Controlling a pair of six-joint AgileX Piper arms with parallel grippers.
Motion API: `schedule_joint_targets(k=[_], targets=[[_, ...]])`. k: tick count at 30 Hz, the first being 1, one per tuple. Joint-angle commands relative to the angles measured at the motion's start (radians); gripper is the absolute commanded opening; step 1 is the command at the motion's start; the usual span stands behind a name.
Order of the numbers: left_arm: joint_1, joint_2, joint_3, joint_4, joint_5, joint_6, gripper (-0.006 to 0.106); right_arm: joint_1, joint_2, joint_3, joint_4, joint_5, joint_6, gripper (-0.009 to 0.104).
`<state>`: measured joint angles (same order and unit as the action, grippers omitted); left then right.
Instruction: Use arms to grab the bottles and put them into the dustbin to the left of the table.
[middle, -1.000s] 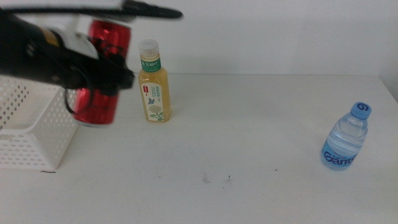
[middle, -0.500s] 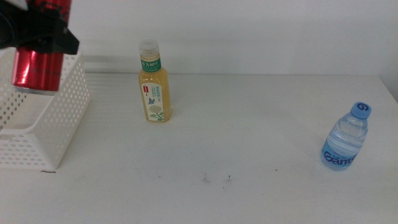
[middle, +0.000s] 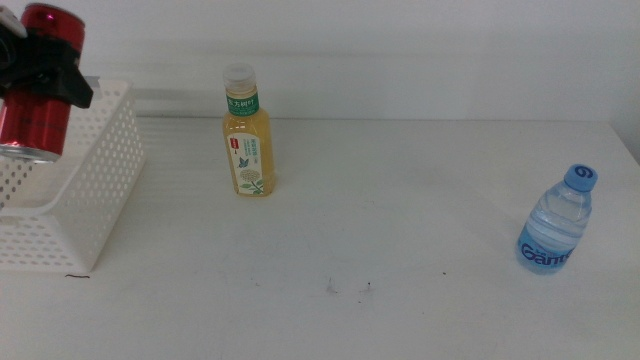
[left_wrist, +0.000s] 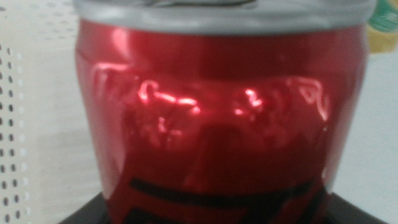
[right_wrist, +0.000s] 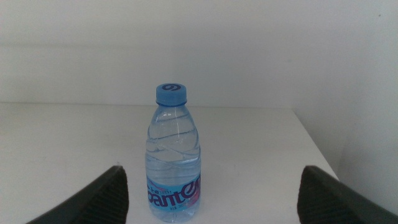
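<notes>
Red can (middle: 35, 85) hangs nearly upright, long axis vertical, clamped in left end effector (middle: 45, 72) over the dustbin (middle: 95, 190); right end effector (right_wrist: 211, 190) gapes wide

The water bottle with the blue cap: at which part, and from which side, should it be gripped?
Probably its clear body, above the label. The water bottle stands upright and alone, and the right end effector, jaws open, already faces it level, so a straight horizontal approach suits it.
</notes>
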<state>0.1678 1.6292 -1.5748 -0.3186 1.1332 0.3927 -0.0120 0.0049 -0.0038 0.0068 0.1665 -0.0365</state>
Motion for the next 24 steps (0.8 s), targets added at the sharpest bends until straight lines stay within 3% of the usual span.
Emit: schedule_joint_targets(k=[1,13,24], targets=[[0.022,0.037,-0.052,-0.004,-0.010,0.004,0.047,-0.008,-0.005,0.004,-0.007,-0.009,-0.006,0.075],[0.078,0.293,-0.287,0.126,0.088,0.004,0.047,-0.008,-0.005,0.004,-0.007,-0.009,-0.006,0.075],[0.104,0.398,-0.340,0.147,0.088,0.076,0.047,-0.008,-0.005,0.004,-0.007,-0.009,-0.006,0.075]])
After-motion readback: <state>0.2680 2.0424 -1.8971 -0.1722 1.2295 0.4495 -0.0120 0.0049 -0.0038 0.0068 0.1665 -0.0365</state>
